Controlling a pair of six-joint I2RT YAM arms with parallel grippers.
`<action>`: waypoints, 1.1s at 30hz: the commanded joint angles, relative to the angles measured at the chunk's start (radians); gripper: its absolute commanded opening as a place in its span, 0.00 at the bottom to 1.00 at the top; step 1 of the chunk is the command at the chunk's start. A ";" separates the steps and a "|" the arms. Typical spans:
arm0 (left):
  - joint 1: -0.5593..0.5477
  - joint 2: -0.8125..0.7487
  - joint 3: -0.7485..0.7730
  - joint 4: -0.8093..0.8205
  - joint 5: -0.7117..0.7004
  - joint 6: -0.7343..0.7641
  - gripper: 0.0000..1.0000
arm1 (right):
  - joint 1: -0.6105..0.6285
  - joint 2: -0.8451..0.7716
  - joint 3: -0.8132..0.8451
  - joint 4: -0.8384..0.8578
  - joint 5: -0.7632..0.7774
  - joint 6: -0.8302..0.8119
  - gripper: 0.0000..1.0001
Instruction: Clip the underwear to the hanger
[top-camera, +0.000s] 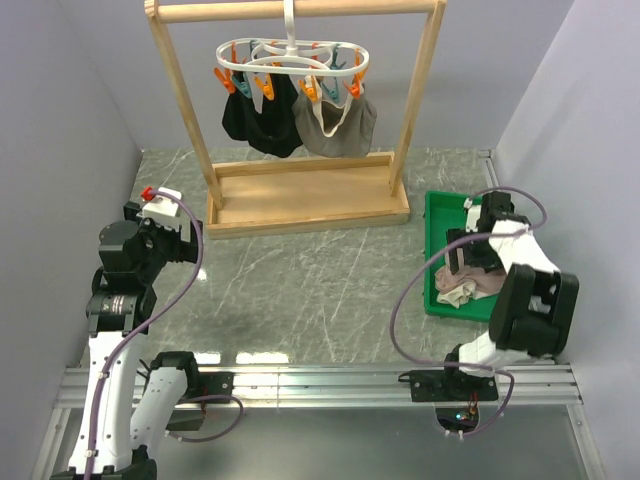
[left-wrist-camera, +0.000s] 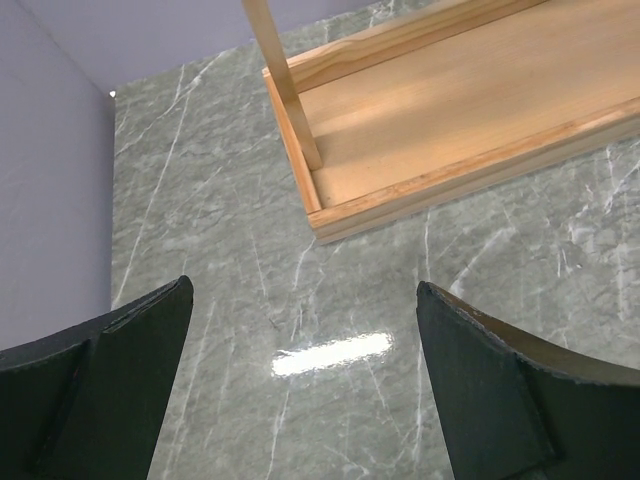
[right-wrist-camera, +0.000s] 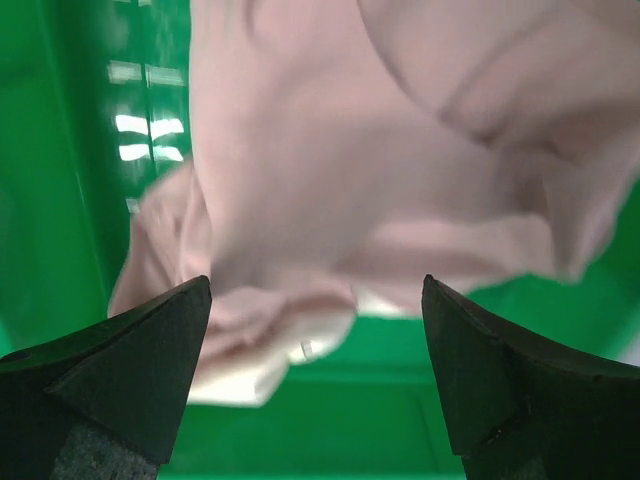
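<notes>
The pink-beige underwear (top-camera: 472, 288) lies crumpled in a green tray (top-camera: 436, 215) at the right. My right gripper (top-camera: 458, 264) hangs just above it, pointing down. In the right wrist view the underwear (right-wrist-camera: 350, 180) fills the upper part, blurred, and the right gripper (right-wrist-camera: 315, 280) is open, its tips level with the fabric's lower edge. The white hanger (top-camera: 292, 62) with orange and teal pegs hangs from the rack's top bar at the back. My left gripper (top-camera: 183, 238) is open over bare table at the left, seen wide apart in the left wrist view (left-wrist-camera: 303, 283), holding nothing.
A tall wooden rack (top-camera: 300, 200) stands at the back centre; its base (left-wrist-camera: 450, 130) lies ahead of the left gripper. A black garment (top-camera: 260, 120) and a grey-taupe garment (top-camera: 338, 125) hang from the hanger's pegs. Walls close in on both sides.
</notes>
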 joint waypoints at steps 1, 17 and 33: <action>0.004 0.005 0.028 -0.001 0.022 -0.026 0.99 | -0.013 0.095 0.093 0.034 -0.051 0.064 0.92; 0.004 0.025 0.053 -0.050 0.022 -0.026 0.99 | -0.036 0.260 0.399 -0.071 -0.154 0.057 0.00; 0.005 0.123 0.149 -0.092 0.056 -0.110 0.99 | 0.232 0.019 0.807 -0.362 -0.314 -0.296 0.00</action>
